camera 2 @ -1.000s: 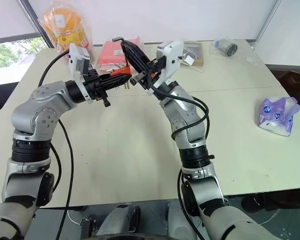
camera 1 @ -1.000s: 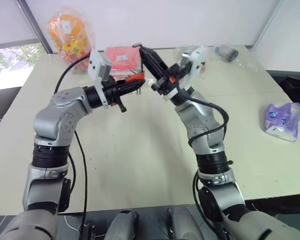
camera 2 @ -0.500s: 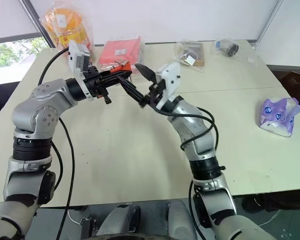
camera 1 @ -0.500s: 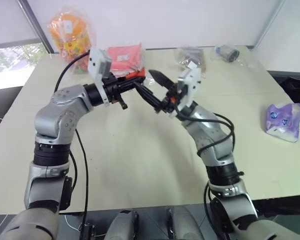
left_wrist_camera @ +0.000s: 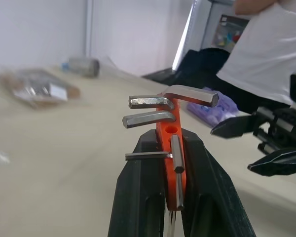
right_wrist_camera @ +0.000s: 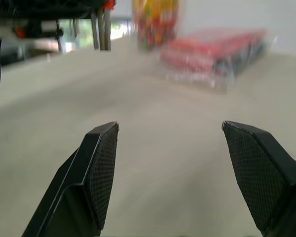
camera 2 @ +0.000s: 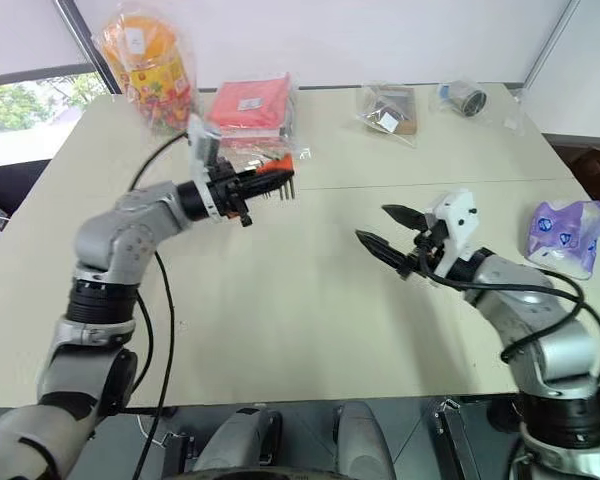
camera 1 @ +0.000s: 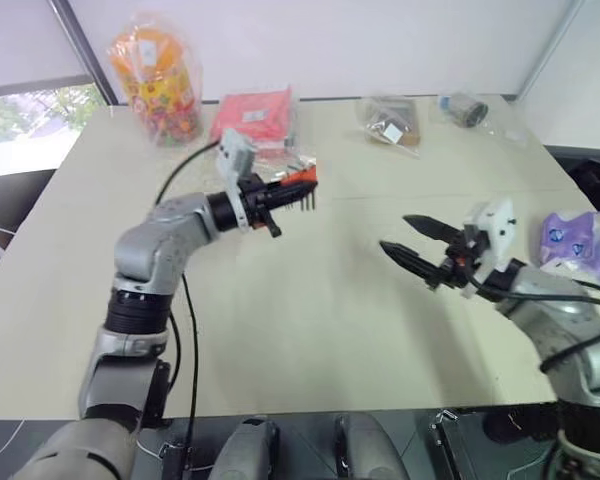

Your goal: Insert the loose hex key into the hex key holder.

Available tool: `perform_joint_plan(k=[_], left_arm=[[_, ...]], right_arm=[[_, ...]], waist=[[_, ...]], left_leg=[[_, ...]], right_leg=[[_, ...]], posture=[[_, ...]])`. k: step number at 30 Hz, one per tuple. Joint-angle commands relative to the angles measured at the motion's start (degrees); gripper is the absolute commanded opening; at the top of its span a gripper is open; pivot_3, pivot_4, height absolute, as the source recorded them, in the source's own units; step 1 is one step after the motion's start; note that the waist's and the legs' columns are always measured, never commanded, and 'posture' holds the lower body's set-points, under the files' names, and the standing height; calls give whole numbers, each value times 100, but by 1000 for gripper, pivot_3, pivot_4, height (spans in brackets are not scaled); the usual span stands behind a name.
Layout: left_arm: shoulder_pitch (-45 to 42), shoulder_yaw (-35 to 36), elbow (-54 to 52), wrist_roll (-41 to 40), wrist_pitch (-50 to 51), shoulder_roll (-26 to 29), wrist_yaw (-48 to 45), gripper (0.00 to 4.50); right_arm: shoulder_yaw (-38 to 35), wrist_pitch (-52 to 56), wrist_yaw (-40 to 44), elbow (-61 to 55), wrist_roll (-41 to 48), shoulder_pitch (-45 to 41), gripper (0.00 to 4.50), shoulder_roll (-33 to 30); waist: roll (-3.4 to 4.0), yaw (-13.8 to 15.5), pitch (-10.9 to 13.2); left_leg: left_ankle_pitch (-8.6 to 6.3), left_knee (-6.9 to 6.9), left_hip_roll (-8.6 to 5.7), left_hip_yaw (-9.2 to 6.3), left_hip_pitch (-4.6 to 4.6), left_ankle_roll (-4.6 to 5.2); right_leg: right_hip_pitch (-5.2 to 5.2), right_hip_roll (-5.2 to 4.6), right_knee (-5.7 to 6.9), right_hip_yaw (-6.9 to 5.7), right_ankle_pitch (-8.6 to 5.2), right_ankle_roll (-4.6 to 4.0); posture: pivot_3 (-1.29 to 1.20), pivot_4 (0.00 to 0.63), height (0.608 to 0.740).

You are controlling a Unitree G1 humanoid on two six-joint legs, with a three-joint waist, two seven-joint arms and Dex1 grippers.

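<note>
The left end effector (left_wrist_camera: 173, 197) pinched the orange hex key holder (left_wrist_camera: 170, 148) above the surface (camera 1: 310, 300). The right end effector (camera 2: 388, 230) stood spread and empty. No writing was legible on the red packet (camera 2: 250, 100).

I can read no words, numbers or brand names anywhere. The red packet (camera 2: 248, 103) carries a small white label, and the clear bag (camera 2: 385, 107) holds a white tag, but whatever is printed on them is too small for me to make out. The orange snack bag (camera 2: 145, 60) shows only coloured print, no legible letters.
</note>
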Motion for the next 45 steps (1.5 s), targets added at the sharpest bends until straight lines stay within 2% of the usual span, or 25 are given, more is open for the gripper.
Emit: perform_joint_plan(k=[1,5,12,17,24,26,27,33,34,41,45], left_arm=[[-359,-126,512,-54,254,-439,81,0],[-597,-107,1205,-268,1131,-998,221,0],[-987,825,2273,-796,2637,-1813,1304,0],[-817,926,2567,-636,2978,-2010,1706,0],[-459,791,2385,-511,3194,-2047,1930,0],[-344,754,2349,-437,3195,-2037,2007,906],[-305,742,2335,-405,3197,-2030,2038,1178],[-259,723,2319,-229,3246,-1958,2208,4220],[-259,739,2317,-184,3242,-1902,2267,4439],[-319,647,1885,-115,3472,-1151,2253,4439],[-196,-44,1348,139,3174,-479,1857,4439]], right_arm=[[-191,-244,271,-384,-361,176,3457,-581],[-250,-362,205,-496,-592,332,3457,-800],[-357,-259,-122,-851,-678,654,3457,-677],[-341,-231,-311,-996,-738,748,3457,-605],[-206,-338,-330,-908,-916,706,3457,-570],[-124,-376,-334,-857,-970,615,3519,-549],[-92,-393,-328,-833,-984,582,3519,-538],[70,-531,-276,-650,-1149,431,3519,-523],[100,-550,-266,-627,-1169,411,3519,-516],[235,-695,-110,-422,-1304,329,3519,-549],[284,-826,19,-212,-1392,220,3519,-571]], waist=[[-3,20,2],[-8,18,4],[-10,-1,5],[-10,19,5],[-10,23,5],[-9,20,4],[-9,20,4],[-15,25,-6],[-16,26,-8],[-17,-48,-9],[-15,-36,-10]], left_leg=[[0,1,-1,1,0,0],[-1,5,-4,0,0,3],[5,4,-1,-2,2,-8],[9,4,-3,-1,4,-15],[9,4,-3,-1,4,-16],[9,4,-3,0,4,-17],[9,4,-3,0,5,-17],[10,5,-4,0,14,-18],[10,4,-3,1,22,-17],[9,-5,7,8,45,-17],[9,-9,8,13,52,-18]], right_leg=[[1,0,0,0,0,0],[8,-1,-6,-3,-1,1],[7,1,-1,-2,-1,1],[8,-2,0,-1,-1,1],[7,-2,-1,0,-1,1],[7,-3,-1,0,-1,1],[7,-3,0,1,-1,1],[20,-4,-4,0,-1,1],[27,-4,-4,1,-1,1],[36,1,0,9,-1,1],[36,1,2,14,-1,1]], posture=[[0,150,740],[0,150,740],[0,150,740],[0,150,740],[0,150,740],[0,150,740],[0,150,740],[0,150,740],[0,150,740],[0,150,740],[0,150,740]])
